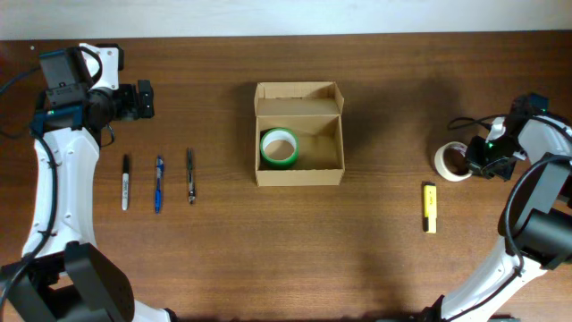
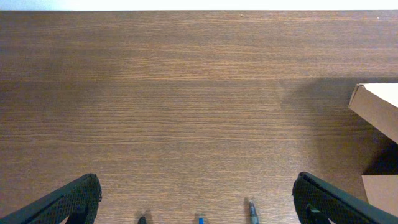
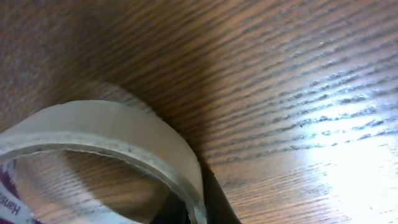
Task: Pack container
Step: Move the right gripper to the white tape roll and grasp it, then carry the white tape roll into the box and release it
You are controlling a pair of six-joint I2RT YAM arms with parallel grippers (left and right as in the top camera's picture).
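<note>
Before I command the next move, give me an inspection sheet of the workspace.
Surface: brown wooden table, no spills seen.
Job's things: the container open at centre, lid flap folded back; green tape roll inside it.
Clutter: black marker, blue pen and dark pen in a row on the left; yellow highlighter and white tape roll on the right.
Grippers: left gripper open, holding nothing; right gripper at the white tape roll, grip cannot be told.
Cables: black cable beside the left arm.
Surroundings: pale wall strip beyond the far edge.
</note>
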